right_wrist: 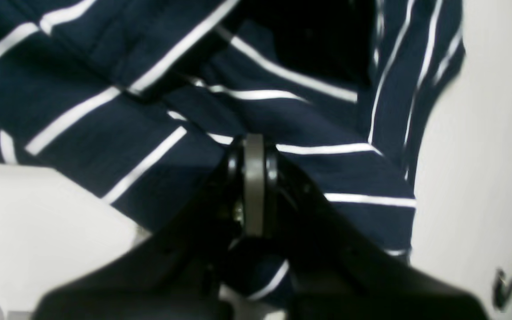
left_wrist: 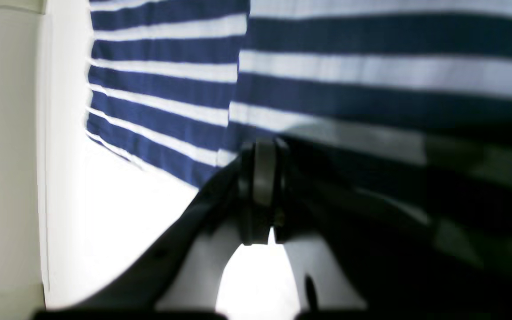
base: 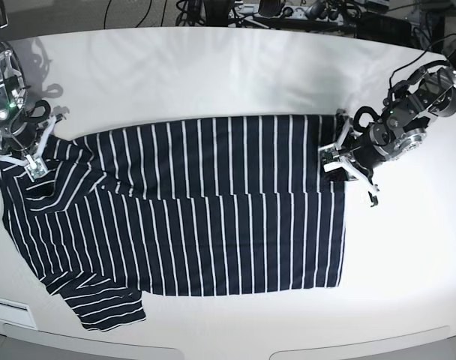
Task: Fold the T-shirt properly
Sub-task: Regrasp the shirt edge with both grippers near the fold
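Pinching T-shirt (base: 213, 217) between closed fingers (left_wrist: 262, 178)

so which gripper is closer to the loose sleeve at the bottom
Right. The right gripper is at the collar end, above that sleeve; the left gripper holds the T-shirt at the hem end.

The white tabletop (base: 213, 67) has a rounded near edge and carries one garment: the T-shirt (base: 213, 225), dark navy with thin white stripes, lying across its middle. The top part is folded down over the body, the hem lies toward the base view's right, and one sleeve (base: 108, 306) reaches toward the near edge. A small pale label (base: 9, 304), possibly a sticker, sits at the near-left rim.
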{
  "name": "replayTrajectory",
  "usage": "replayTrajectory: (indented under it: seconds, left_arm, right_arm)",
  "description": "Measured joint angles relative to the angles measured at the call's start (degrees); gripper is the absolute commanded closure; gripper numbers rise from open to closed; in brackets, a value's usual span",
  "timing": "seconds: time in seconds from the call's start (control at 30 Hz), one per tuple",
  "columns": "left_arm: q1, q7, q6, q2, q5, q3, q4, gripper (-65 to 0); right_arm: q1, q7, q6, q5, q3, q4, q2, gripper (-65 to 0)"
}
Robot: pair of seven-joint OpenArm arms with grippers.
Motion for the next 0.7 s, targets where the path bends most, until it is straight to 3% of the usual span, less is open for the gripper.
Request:
replayTrajectory:
  seconds: [0.13,0.27,0.3,0.37,0.43,0.53,0.7]
  left_arm:
    - [0.0,-0.2,-0.9,-2.1,-2.9,0.0,0.3,0.0]
    - [0.0,0.0,-1.1,-2.4,-4.5,0.0,0.5,0.0]
    - [0.0,0.2,-0.3,-2.4,-4.4,0.0,1.0,0.0]
    - [0.0,0.7,4.4,-2.9,-4.9,0.0,3.5,0.0]
    - [-0.2,0.8,5.5,-3.6,-8.1,-0.2,7.1,0.0]
    - [-0.3,1.6,3.0,-2.5,-14.3,-0.9,10.8,0.0]
    - [-0.2,2.4,2.6,2.1,-21.2,-2.8,10.0,0.0]
  right_arm:
    - [0.2,-5.7,0.0,5.9,0.1,1.1,0.8,0.0]
    - [0.0,-7.1,1.3,9.5,0.2,3.4,0.9,0.0]
    - [-0.2,-7.3,1.3,9.8,0.2,4.1,0.9,0.0]
    - [-0.4,-7.6,1.4,10.1,0.0,5.4,0.9,0.0]
    - [-0.5,-7.7,1.4,10.4,0.0,6.1,0.8,0.0]
    - [-0.5,-8.0,1.1,10.4,0.0,6.6,0.7,0.0]
    - [-0.5,-8.2,1.1,10.7,0.0,6.6,0.7,0.0]
